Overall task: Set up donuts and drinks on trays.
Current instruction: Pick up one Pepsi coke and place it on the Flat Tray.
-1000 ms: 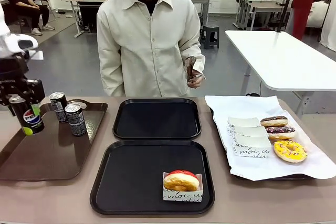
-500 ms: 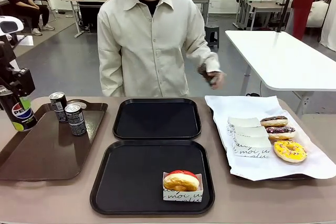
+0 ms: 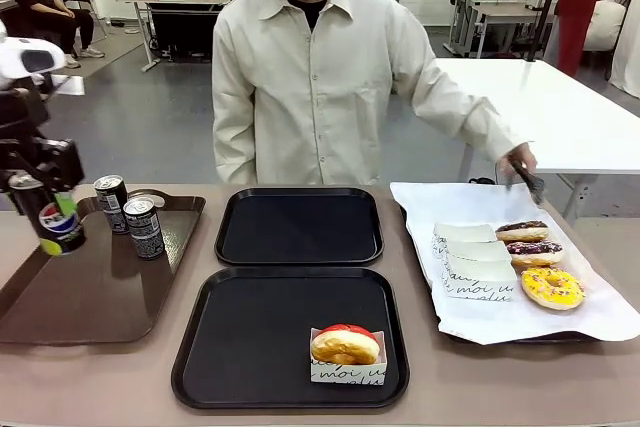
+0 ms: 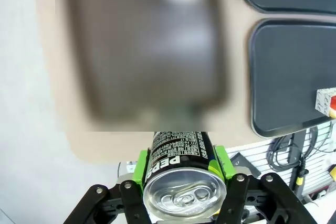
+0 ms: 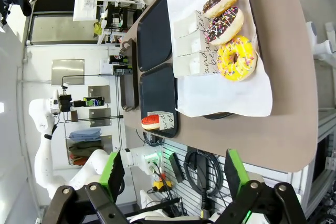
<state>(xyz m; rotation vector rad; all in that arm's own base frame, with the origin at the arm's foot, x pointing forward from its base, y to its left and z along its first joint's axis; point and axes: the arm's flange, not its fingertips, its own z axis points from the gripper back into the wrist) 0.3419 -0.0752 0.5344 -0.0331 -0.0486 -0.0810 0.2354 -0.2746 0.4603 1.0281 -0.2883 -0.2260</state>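
The soda can (image 3: 60, 230) is a stiff, smooth metal cylinder. It is probably fairly heavy if full and slick on its printed wall, so a hold across the mid-body suits it, while a harder squeeze might dent it. It hangs roughly upright over the left edge of the brown tray (image 3: 100, 297). The left gripper (image 4: 181, 163) has its jaws clamped on opposite sides of the can, green pads (image 4: 140, 167) below the silver top. Two more cans (image 3: 143, 228) stand on that tray nearby. On the worktop, the near black tray (image 3: 250, 337) carries one boxed donut (image 3: 346, 347). The right gripper (image 5: 174, 179) has its jaws apart, holding nothing.
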